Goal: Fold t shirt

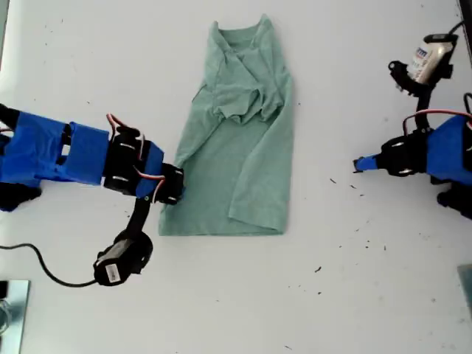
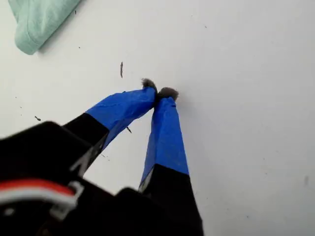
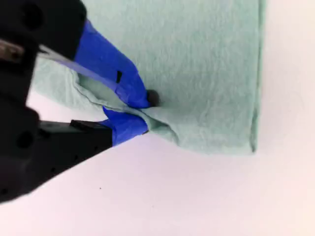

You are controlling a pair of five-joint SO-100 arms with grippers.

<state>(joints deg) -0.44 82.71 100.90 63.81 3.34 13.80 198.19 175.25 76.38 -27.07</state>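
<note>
The exterior view is looking straight down from overhead on the plain white table (image 1: 74, 66), far enough off to be taking in both of my blue arms and the whole sage-green cotton t shirt (image 1: 243, 147). The first wrist view is riding close behind my first gripper (image 2: 160, 93), peering steeply down its blue-taped fingers onto bare table, catching only a corner of the shirt. The second wrist view is sitting very near my second gripper (image 3: 142, 110), facing the shirt's edge. All three views are sharing that cloth.
</note>
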